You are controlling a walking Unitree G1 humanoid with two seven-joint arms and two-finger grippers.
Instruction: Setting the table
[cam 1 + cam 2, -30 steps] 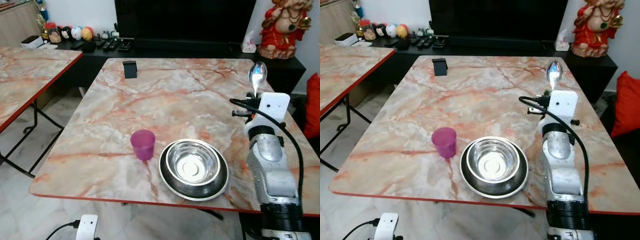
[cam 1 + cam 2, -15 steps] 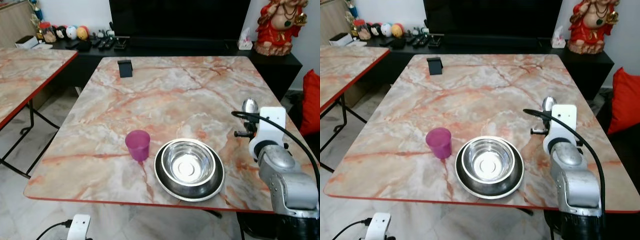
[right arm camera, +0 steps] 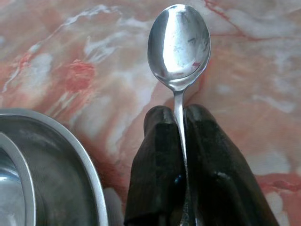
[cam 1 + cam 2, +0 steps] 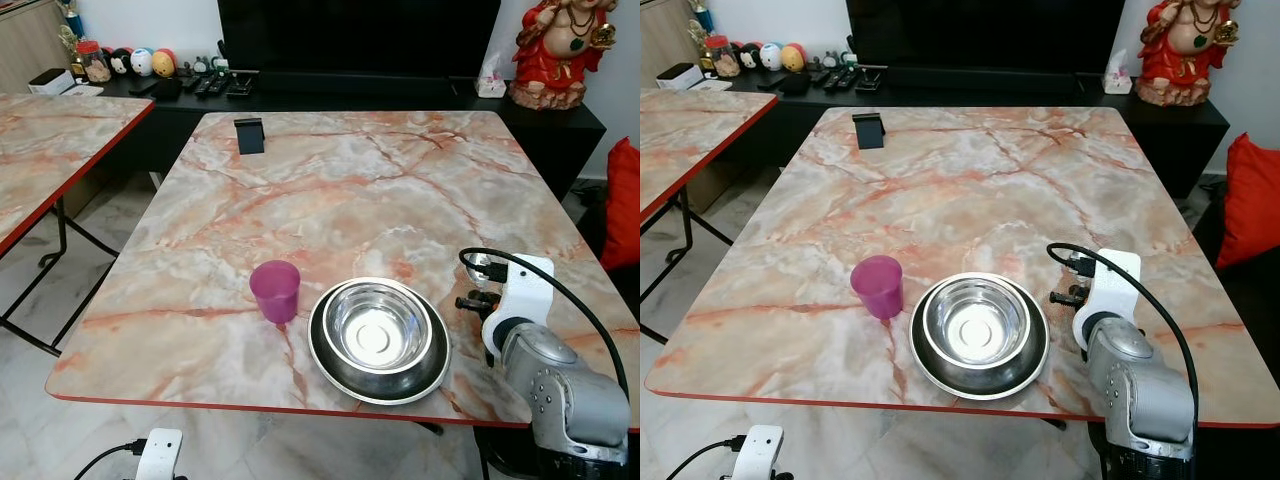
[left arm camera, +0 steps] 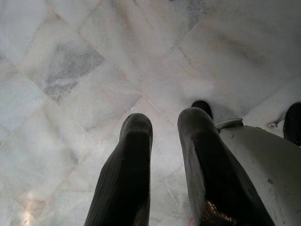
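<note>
Right hand point(image 3: 181, 141) pinches a spoon point(image 3: 179, 44) by its handle, beside the bowl point(image 4: 381, 326).

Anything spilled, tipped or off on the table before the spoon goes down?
Nothing stands out. The purple cup stands upright beside the steel bowl nested in its plate, and the right gripper holds the spoon over bare tabletop.

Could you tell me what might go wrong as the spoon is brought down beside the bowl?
The right gripper pinches only the thin handle of the spoon, so it could twist or slip on touching the table. The bowl and its plate sit close by, so a small drift could knock their rims.
</note>
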